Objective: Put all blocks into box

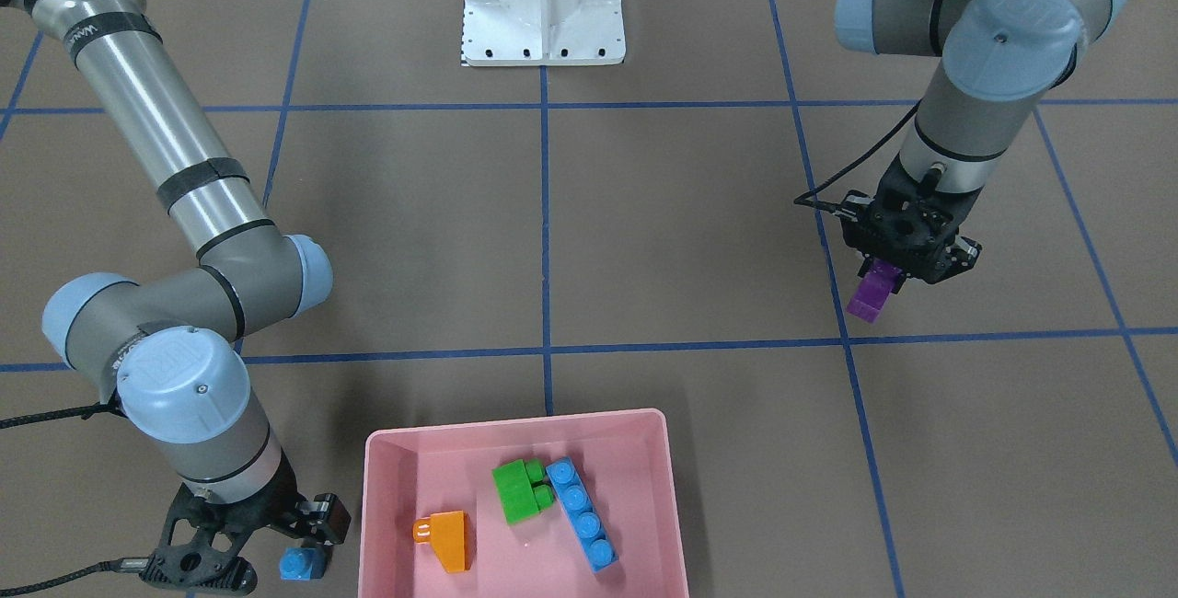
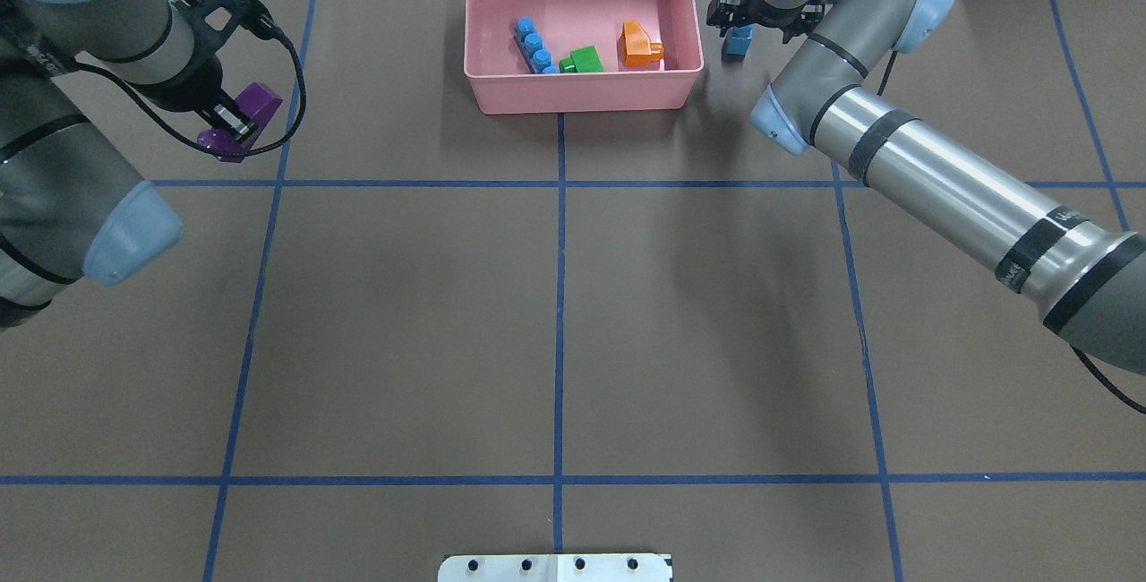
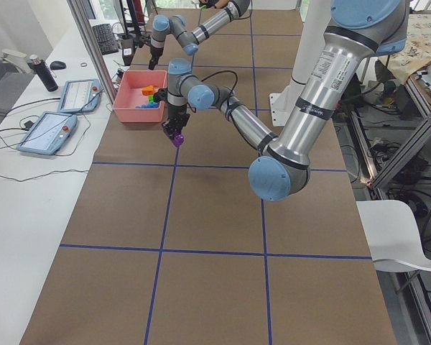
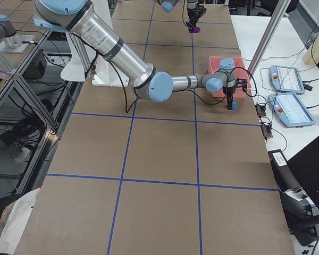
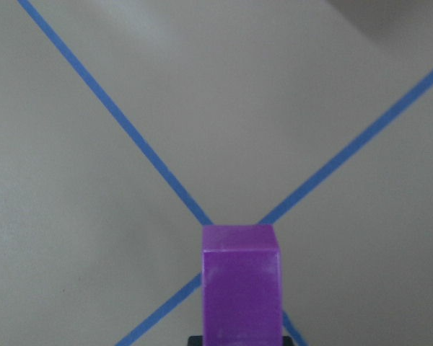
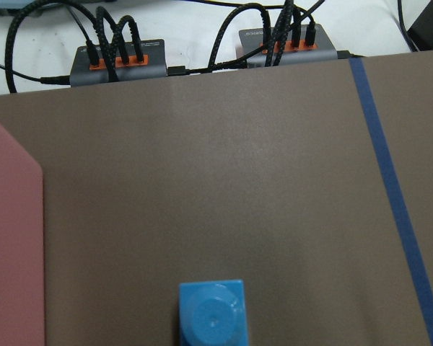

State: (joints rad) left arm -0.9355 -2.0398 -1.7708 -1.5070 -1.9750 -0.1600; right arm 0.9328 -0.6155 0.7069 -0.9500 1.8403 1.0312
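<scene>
- The left gripper (image 1: 882, 274) is carrying the purple sloped plastic studded brick (image 1: 872, 296). Its fingers are clamped on the brick's upper part, and the brick is hanging clear of the brown taped surface (image 1: 644, 239).
- In the overhead view that brick is sitting at about 10 o'clock on the surface, well apart from the shallow pink plastic tray (image 2: 582, 103) at 12 o'clock.
- The left wrist view is showing only the flat purple end face over a crossing of blue tape lines; the fingers themselves are out of shot there.
- Inside the tray, the long blue four-stud brick (image 1: 582, 524), the green two-stud brick (image 1: 517, 490) and the orange sloped brick (image 1: 448, 538) are lying together. Green and long blue are touching; orange is a little apart.
- The small blue one-stud brick (image 2: 739, 42) is outside the tray, just beside its 3 o'clock wall, with the right gripper (image 2: 743, 27) directly over it.
- I cannot tell whether the right fingers are closed on it or standing apart around it.
- Handling call: these bricks look light, rigid and smooth, so they are likely to slip or twist under a skewed pinch.
- The best hold seems to be on two flat, parallel side walls, avoiding the slope and the rounded stud.
- The small blue brick is offering little wall to grip, so a centred, square pinch matters most there.
</scene>
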